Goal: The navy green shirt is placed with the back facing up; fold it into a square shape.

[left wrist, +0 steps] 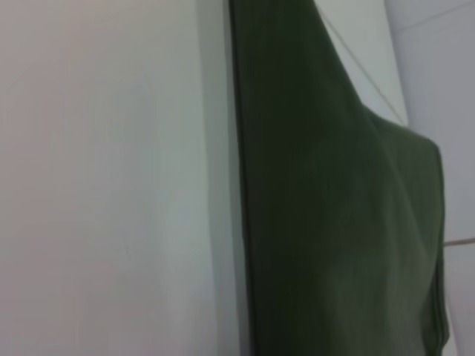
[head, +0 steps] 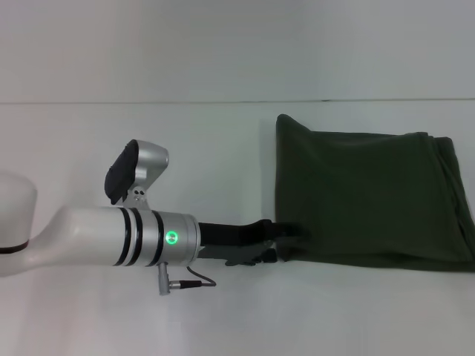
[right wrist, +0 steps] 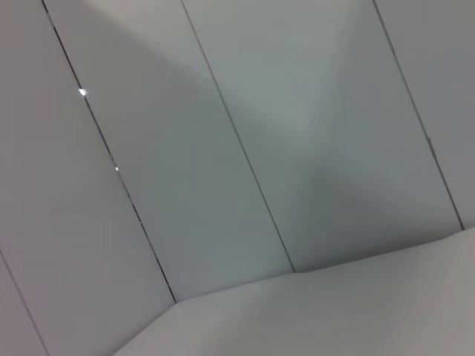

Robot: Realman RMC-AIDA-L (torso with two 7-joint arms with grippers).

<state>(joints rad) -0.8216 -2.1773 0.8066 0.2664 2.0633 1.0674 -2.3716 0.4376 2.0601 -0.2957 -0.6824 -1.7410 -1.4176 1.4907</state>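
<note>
The navy green shirt lies on the right half of the white table, folded into a rough rectangle with its plain side up. No lettering shows. My left arm reaches in from the left, and my left gripper is at the shirt's near left corner, touching its edge. In the left wrist view the shirt fills the right side, its straight edge running along the bare table. The right arm is out of sight in the head view.
The table's far edge meets a pale wall. The right wrist view shows only grey wall panels and a pale surface below them. A grey cable hangs from the left wrist.
</note>
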